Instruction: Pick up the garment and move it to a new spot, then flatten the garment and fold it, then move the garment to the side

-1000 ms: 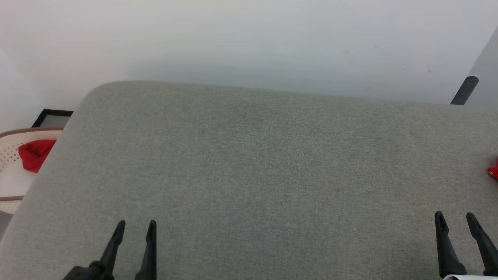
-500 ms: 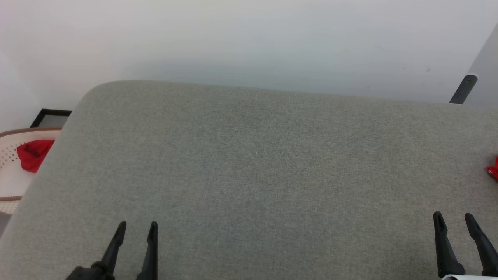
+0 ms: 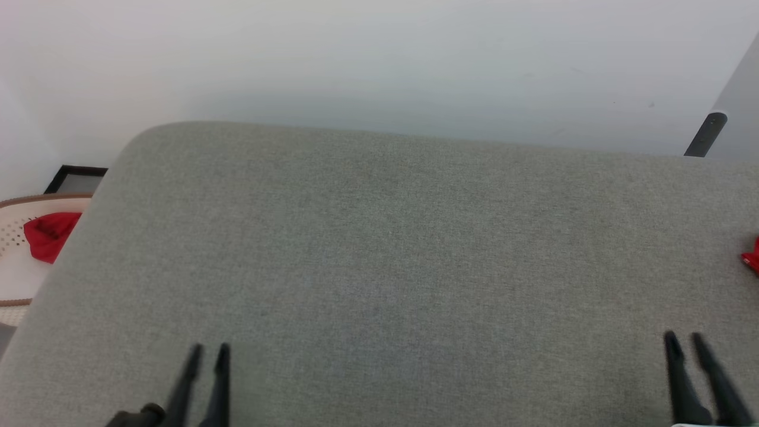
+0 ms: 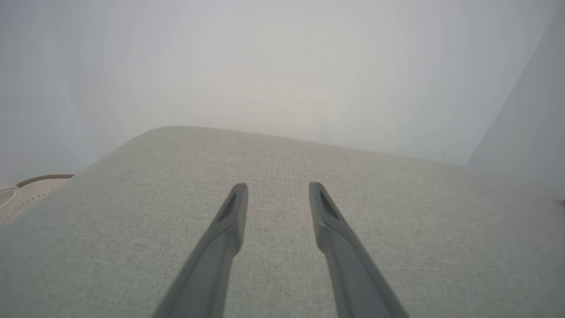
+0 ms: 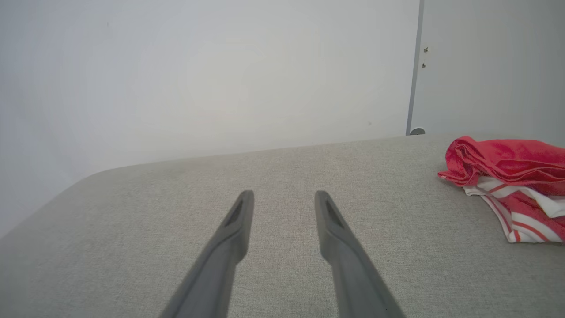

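Observation:
The garment lies folded on the grey padded surface, red with white and red-striped trim, to the right of my right gripper. In the head view only a red corner of the garment shows at the right edge. My right gripper is at the lower right, open with nothing between its fingers. My left gripper is at the lower left over bare fabric, open and empty, far from the garment. In the left wrist view, the left gripper has its fingers apart above the grey fabric.
A pale woven basket stands off the surface's left edge with a small plain red cloth in it. A dark frame sits behind it. A white wall runs along the far edge, with a dark bar at the right.
The fingers of both grippers have drawn closer together and look blurred by motion. The garment and the red cloth lie as before.

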